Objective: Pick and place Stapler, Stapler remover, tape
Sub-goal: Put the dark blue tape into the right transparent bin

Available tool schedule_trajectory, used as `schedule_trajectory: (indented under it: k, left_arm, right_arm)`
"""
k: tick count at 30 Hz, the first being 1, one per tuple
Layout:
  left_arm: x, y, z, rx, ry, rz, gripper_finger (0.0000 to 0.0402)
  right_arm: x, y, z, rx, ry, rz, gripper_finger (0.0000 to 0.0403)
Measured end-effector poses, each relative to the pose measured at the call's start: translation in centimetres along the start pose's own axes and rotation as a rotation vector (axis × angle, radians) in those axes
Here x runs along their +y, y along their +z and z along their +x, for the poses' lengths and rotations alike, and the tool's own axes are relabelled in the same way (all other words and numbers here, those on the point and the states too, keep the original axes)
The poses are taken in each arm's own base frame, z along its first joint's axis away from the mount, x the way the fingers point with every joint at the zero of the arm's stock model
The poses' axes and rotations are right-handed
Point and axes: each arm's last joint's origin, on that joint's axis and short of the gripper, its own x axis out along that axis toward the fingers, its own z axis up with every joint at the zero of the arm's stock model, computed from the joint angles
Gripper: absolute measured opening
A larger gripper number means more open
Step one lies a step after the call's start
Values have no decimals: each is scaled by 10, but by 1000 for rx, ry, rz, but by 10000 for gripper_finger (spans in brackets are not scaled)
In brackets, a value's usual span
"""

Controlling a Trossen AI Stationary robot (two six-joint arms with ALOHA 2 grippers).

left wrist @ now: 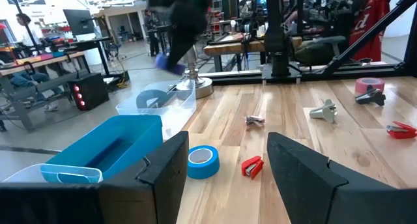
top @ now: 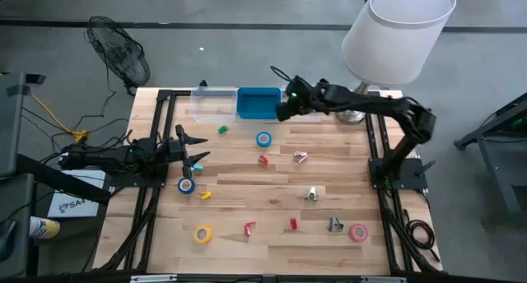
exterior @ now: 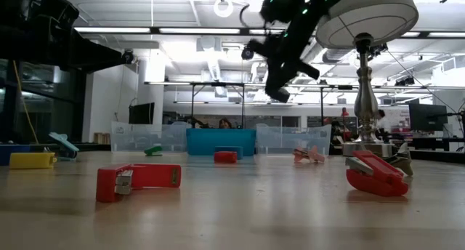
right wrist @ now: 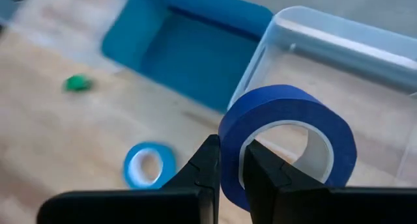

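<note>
My right gripper [right wrist: 231,149] is shut on a blue tape roll [right wrist: 287,126] and hovers high over the far edge, above where the blue bin [top: 258,102] meets a clear bin [right wrist: 339,68]. In the high view this gripper [top: 284,110] sits at the blue bin's right end. Another blue tape roll [top: 263,138] lies flat on the table below. My left gripper [top: 196,151] waits open at the left side, next to a third blue roll [top: 186,185]. A yellow roll [top: 202,233] and a pink roll [top: 358,231] lie near the front edge. My right gripper pinches the roll's wall [right wrist: 229,175], with one finger [right wrist: 264,175] inside the open centre and the other [right wrist: 207,168] outside. The fingers slant down from the table's right side. The roll is lifted clear, standing on edge in the hold above the bins.
Red staplers [top: 263,160] [top: 249,228] [top: 293,224], staple removers [top: 300,156] [top: 312,193] [top: 334,225], a green piece [top: 222,129] and a yellow block [top: 205,196] are scattered over the table. A second clear bin [top: 212,104] stands left of the blue one. A lamp [top: 395,28] stands at the far right.
</note>
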Motion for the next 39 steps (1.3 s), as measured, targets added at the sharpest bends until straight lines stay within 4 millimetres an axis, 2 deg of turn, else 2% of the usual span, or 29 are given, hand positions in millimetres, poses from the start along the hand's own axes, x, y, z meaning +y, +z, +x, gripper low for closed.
schedule_trajectory:
  k: [4,8,16,25,33,39]
  left_arm:
    - [0,0,0,1,0,0,205]
    - [0,0,0,0,0,0,205]
    - [0,0,0,0,0,0,205]
    - [0,0,0,0,0,0,205]
    - [0,0,0,0,0,0,205]
    - [0,0,0,0,0,0,205]
  right_arm:
    - [-2,15,26,18,-93,26,33]
    - [-14,23,47,73,-191,56,34]
    - [-55,13,73,206,-309,62,34]
    - [-81,2,85,259,-330,71,34]
    - [-85,-1,87,264,-330,78,38]
    - [-84,-1,88,287,-297,68,63]
